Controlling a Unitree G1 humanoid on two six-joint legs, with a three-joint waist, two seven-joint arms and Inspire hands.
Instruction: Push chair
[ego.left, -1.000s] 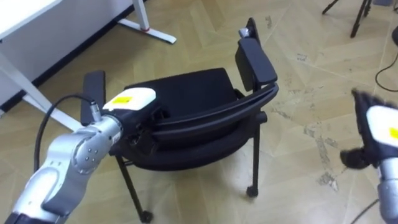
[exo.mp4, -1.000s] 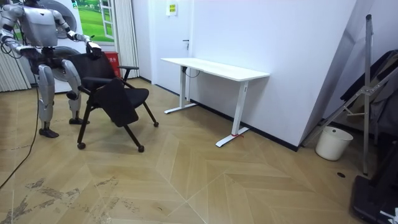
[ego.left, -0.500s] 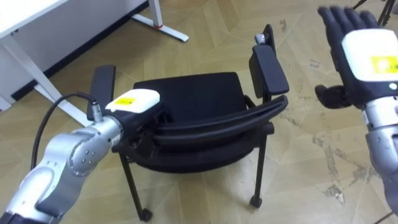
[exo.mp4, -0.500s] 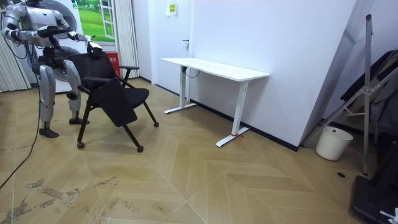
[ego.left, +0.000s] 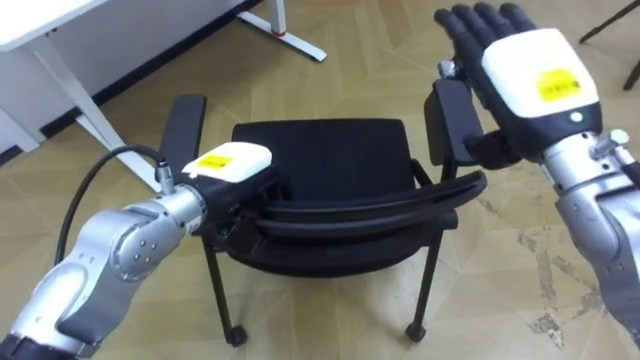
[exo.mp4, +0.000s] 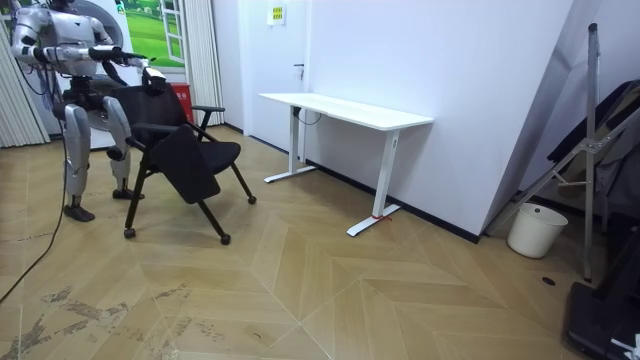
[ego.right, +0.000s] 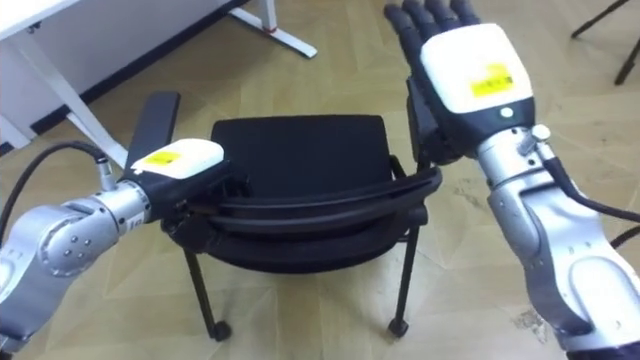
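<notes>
A black chair (ego.left: 320, 160) on small wheels stands right in front of me, its curved backrest (ego.left: 370, 205) nearest to me. My left hand (ego.left: 228, 165) lies on the backrest's left end with its fingers curled over the top bar. My right hand (ego.left: 525, 70) is raised with straight, spread fingers just above the chair's right armrest (ego.left: 448, 125), not touching it. In the room view I stand behind the chair (exo.mp4: 185, 155) at the room view's left, both arms held out towards it.
A white desk (ego.left: 60, 25) with white legs and a foot (ego.left: 300, 45) stands ahead to my left, by the wall. The chair's left armrest (ego.left: 183, 125) points towards it. Open wooden floor (ego.left: 560, 260) lies to my right. A white bin (exo.mp4: 527, 230) stands far off.
My right hand has risen from low at my right up to above the right armrest. My left hand has stayed on the backrest. The eye view has shifted.
</notes>
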